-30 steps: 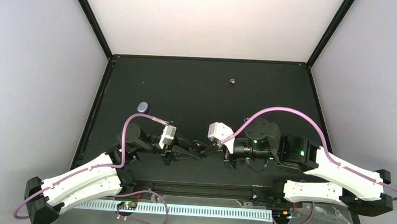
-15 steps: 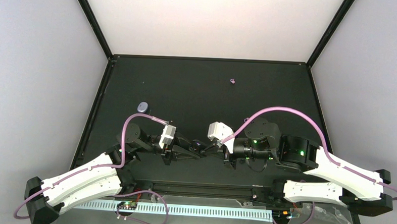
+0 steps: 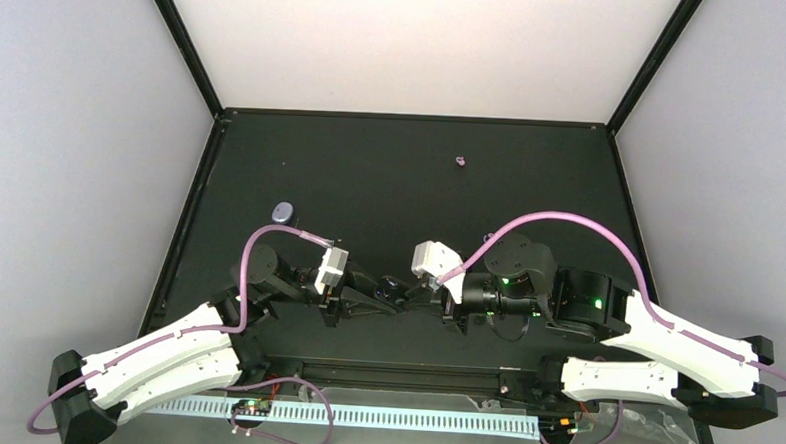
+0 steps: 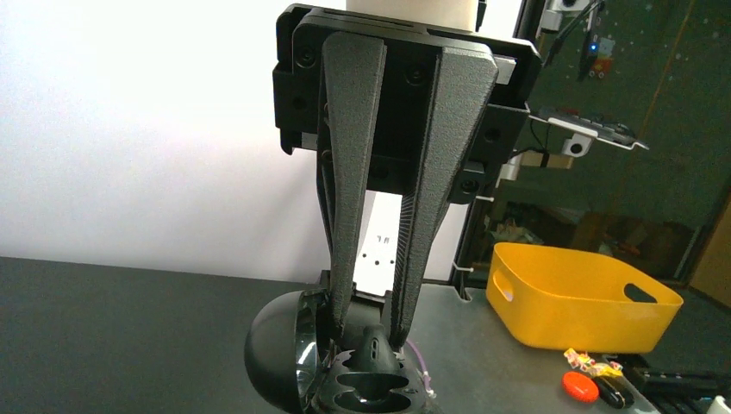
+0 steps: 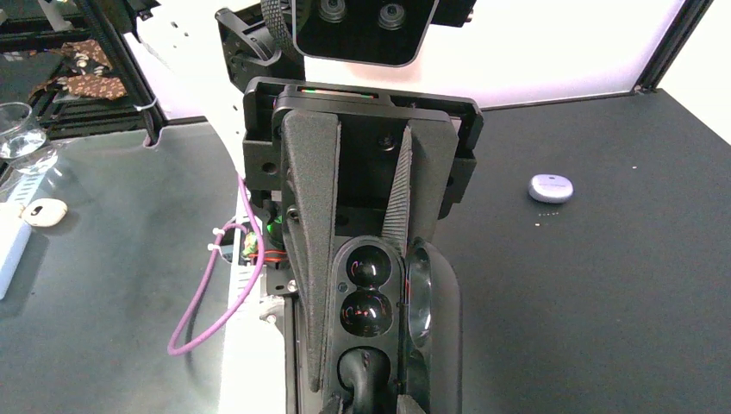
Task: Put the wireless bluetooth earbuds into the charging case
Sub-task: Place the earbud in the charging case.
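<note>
The charging case is dark and glossy and hangs open between both grippers above the table's near middle. Its lid is swung to one side. My right gripper is shut on the case's base, one finger along each long side. One socket is bare. A dark earbud sits in the other socket, and my left gripper is open around it from the opposite side. In the top view the left gripper and right gripper meet tip to tip. A tiny purple earbud lies far back on the table.
A small lavender pebble-shaped object lies on the black table at the left, also seen in the right wrist view. A purple cable loops beside the right arm. A yellow bin stands off the table.
</note>
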Robot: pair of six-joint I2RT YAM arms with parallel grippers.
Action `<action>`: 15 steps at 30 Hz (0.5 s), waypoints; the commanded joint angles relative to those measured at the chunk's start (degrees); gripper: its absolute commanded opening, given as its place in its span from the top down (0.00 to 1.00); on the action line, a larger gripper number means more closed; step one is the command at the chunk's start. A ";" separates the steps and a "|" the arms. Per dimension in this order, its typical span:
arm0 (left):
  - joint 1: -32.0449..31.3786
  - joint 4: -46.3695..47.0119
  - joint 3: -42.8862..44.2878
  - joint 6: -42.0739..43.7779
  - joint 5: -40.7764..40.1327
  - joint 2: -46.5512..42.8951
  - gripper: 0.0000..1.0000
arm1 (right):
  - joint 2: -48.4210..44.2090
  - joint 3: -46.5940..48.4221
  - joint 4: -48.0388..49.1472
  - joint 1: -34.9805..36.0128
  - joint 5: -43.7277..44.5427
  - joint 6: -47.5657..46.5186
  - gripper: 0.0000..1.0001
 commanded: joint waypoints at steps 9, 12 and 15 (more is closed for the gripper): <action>-0.66 2.81 1.95 0.75 0.21 -0.26 0.98 | -1.48 0.57 -0.13 0.33 1.44 0.77 0.83; -0.66 2.47 1.88 1.05 -0.04 -0.28 0.98 | -2.39 0.75 0.14 0.40 1.22 1.14 0.79; -0.66 1.90 1.80 1.32 -0.60 -0.19 0.98 | -3.86 0.78 0.72 0.28 1.34 1.99 0.74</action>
